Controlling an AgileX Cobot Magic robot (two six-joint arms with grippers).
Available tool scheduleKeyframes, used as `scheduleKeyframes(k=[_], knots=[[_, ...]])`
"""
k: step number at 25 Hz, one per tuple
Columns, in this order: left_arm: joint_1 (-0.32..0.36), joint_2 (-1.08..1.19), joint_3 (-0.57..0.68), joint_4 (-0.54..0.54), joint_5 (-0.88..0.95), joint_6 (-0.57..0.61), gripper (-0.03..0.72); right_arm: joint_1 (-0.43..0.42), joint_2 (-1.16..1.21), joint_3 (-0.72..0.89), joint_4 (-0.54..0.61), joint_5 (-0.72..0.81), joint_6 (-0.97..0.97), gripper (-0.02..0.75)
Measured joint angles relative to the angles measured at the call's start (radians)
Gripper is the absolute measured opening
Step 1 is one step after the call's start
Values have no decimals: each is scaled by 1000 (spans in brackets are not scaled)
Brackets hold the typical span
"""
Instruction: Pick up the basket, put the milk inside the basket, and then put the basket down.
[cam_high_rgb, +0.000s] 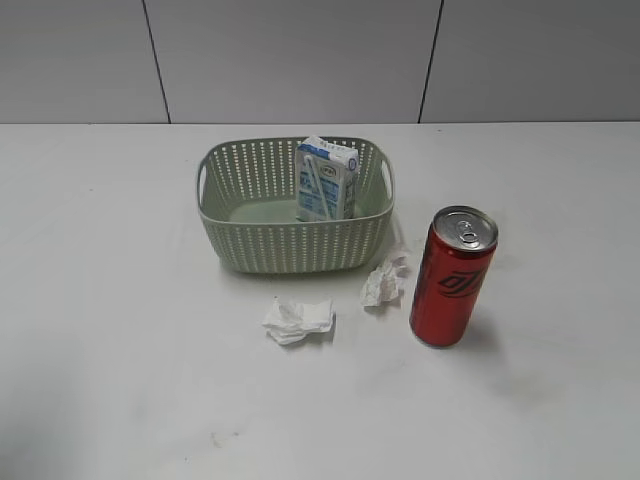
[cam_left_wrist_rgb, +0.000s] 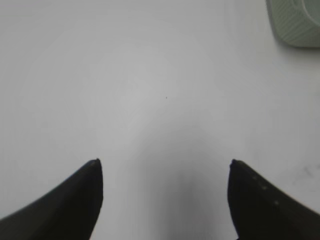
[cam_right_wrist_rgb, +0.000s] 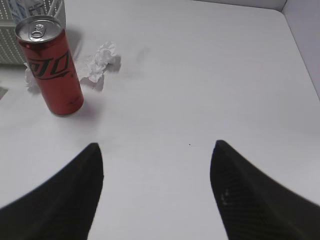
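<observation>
The pale green basket (cam_high_rgb: 290, 245) stands on the white table at mid-back. The white-and-blue milk carton (cam_high_rgb: 326, 180) stands upright inside it, toward its right side. A corner of the basket shows at the top right of the left wrist view (cam_left_wrist_rgb: 297, 25), and its edge with the milk at the top left of the right wrist view (cam_right_wrist_rgb: 30, 10). My left gripper (cam_left_wrist_rgb: 165, 162) is open and empty over bare table, away from the basket. My right gripper (cam_right_wrist_rgb: 156, 145) is open and empty over bare table. Neither arm shows in the exterior view.
A tall red soda can (cam_high_rgb: 452, 277) stands right of the basket; it also shows in the right wrist view (cam_right_wrist_rgb: 50, 65). Two crumpled white tissues (cam_high_rgb: 298, 320) (cam_high_rgb: 384, 282) lie in front of the basket. A grey panelled wall runs behind the table.
</observation>
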Motion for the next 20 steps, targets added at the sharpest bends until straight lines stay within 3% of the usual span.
scheduleKeyframes(k=[10, 20], knots=[[0, -448, 337, 6, -19, 5, 590, 0, 0, 0, 0, 0, 44, 531], [0, -861, 442, 6, -32, 5, 590, 0, 0, 2, 0, 0, 47, 531]])
